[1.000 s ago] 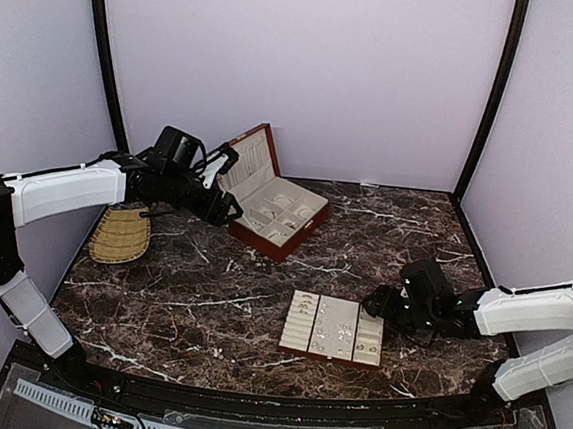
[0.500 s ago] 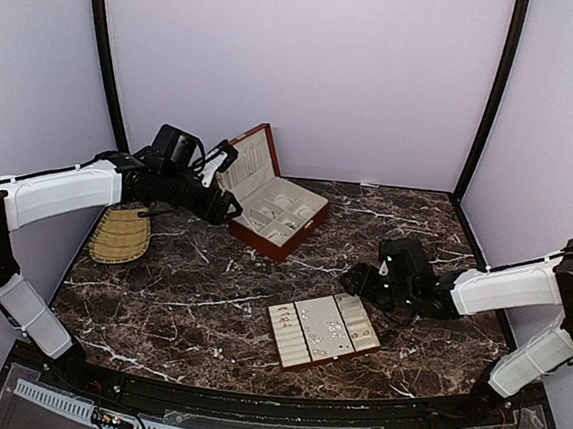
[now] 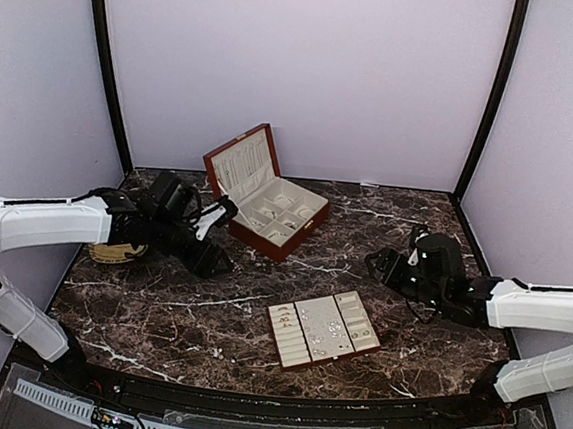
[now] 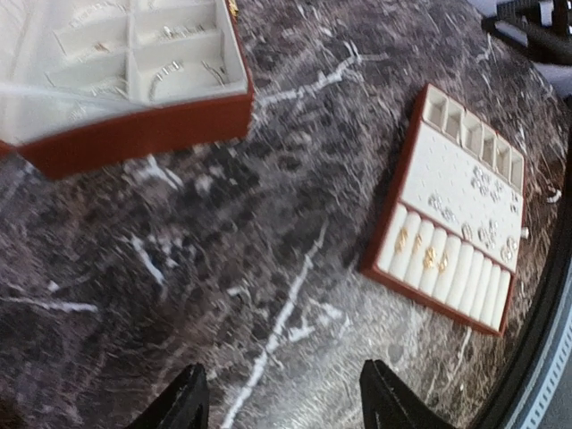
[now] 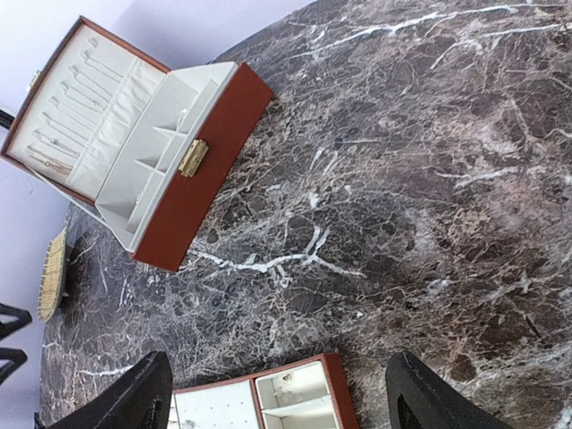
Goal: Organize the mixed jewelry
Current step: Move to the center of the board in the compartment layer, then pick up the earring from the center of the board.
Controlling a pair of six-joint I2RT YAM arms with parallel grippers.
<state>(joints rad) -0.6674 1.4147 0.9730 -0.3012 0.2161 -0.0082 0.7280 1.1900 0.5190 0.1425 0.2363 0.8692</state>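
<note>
Left gripper (image 4: 284, 400) hangs over bare marble with its two dark fingers (image 4: 183, 404) spread wide and nothing between them; right gripper (image 5: 284, 398) is likewise splayed and empty, and in its wrist view one end of the cream slotted tray (image 5: 332, 375) shows between the tips. The mixed jewelry (image 4: 483, 183) lies in two places: small silvery studs and a few gold-toned rings sit on the tray's pad and rolls, while further thin pieces rest in the cream compartments of the red-brown wooden box (image 3: 239, 165). The box stands open toward the back of the marble table (image 3: 208, 308), lid raised at its back-left, brass clasp on its front wall. From above, the tray lies askew near the front centre, apart from both grippers — the left one near the box's front-left corner, the right one beyond the tray and to its right; a woven straw piece (image 3: 112, 253) shows at the left edge, partly hidden by the left arm.
</note>
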